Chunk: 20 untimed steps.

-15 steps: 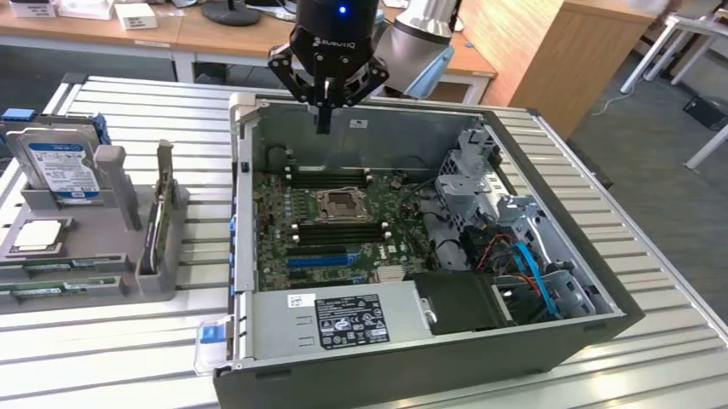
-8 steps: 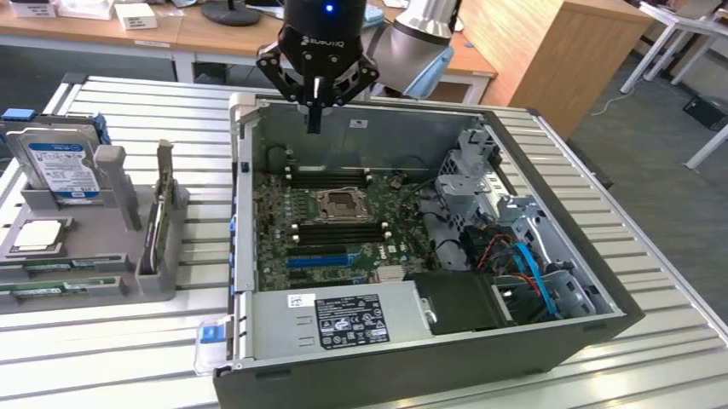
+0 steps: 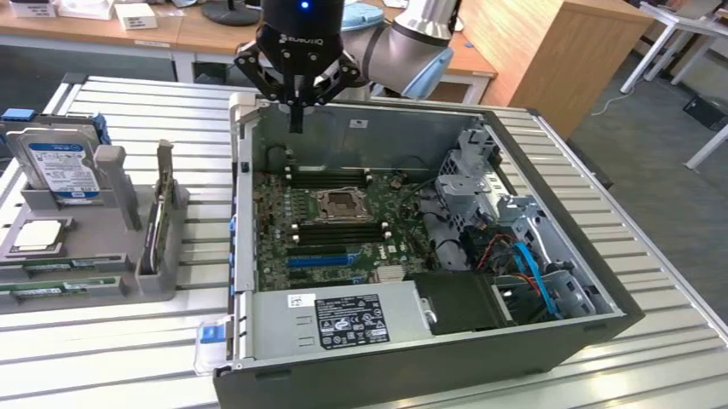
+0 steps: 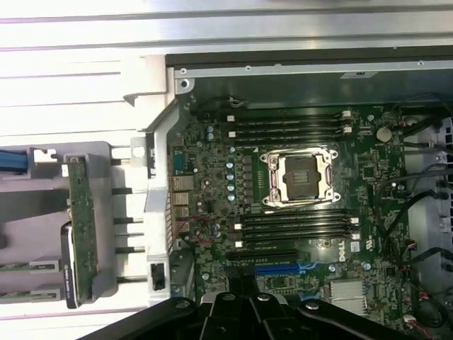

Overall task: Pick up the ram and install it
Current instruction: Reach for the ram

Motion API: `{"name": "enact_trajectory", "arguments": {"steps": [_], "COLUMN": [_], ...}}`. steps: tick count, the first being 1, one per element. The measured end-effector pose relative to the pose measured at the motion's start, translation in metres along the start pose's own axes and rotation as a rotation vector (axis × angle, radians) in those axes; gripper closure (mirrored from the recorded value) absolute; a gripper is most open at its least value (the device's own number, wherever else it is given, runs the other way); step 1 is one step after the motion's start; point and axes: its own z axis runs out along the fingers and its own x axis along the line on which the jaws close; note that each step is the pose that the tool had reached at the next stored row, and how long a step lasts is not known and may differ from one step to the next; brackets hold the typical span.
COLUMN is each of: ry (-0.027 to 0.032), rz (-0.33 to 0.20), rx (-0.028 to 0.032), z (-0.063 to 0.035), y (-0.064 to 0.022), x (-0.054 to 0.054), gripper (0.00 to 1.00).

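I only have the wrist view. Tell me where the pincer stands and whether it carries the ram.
Observer: The pincer hangs shut and empty above the motherboard in the open computer case.
Operator: Locate the ram against what I cannot see.
Observer: The ram stands on its long edge in a slot at the near end of the gray holder, just in front of a square processor chip.
Operator: Name what stands behind that chip.
Observer: A hard drive with a blue-white label stands upright there.
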Motion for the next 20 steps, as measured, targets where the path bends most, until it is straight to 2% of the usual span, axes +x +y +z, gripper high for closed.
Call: {"name": "enact_trajectory", "arguments": {"steps": [20], "ry": [0.0000], "rz": [0.000], "rx": [-0.0001], "z": [0.0001], "y": [-0.0038], "x": [0.051], "gripper": [0.89]}}
